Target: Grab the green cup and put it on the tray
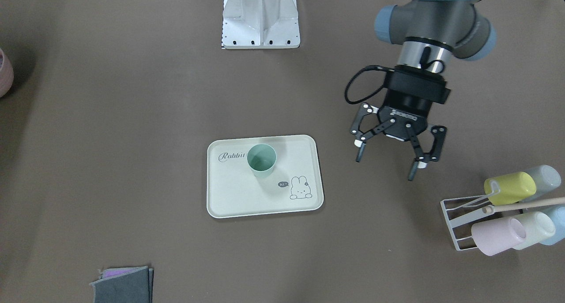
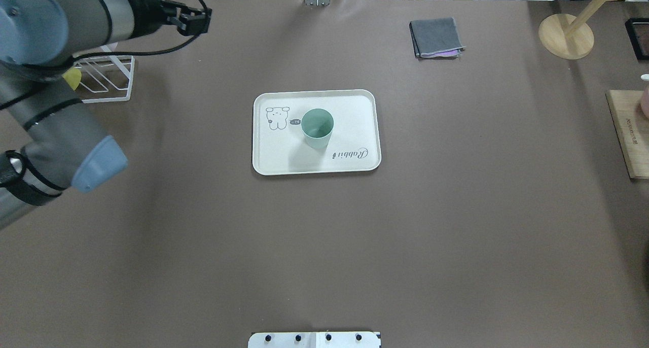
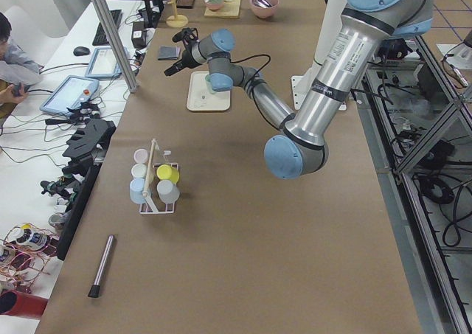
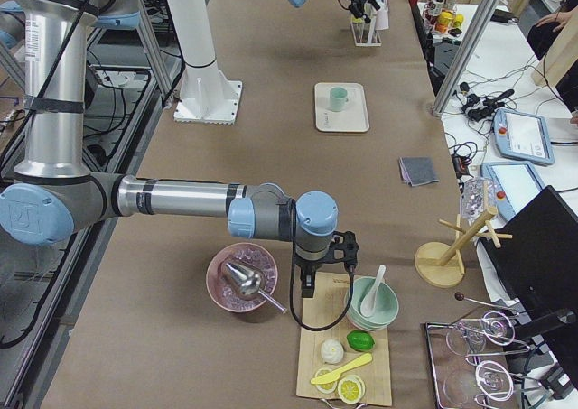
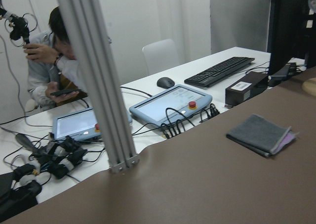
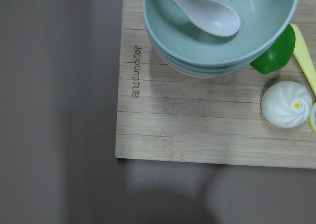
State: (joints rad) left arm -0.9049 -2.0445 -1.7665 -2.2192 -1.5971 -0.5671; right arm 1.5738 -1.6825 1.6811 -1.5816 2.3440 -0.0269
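Observation:
The green cup (image 1: 261, 160) stands upright on the cream tray (image 1: 229, 197), near the "Rabbit" script; from overhead the green cup (image 2: 317, 127) sits at the middle of the tray (image 2: 274, 155). My left gripper (image 1: 386, 165) hangs open and empty above the table, off to the tray's side toward the cup rack, apart from the cup. My right gripper (image 4: 308, 287) shows only in the exterior right view, far from the tray, over the edge of a wooden board; it is open.
A white wire rack (image 1: 459, 219) holds yellow, pink, cream and blue cups. A folded grey cloth (image 2: 436, 37) lies at the far side. A wooden board (image 6: 197, 130) carries stacked bowls, a spoon and toy food. A pink bowl (image 4: 242, 278) sits beside the board.

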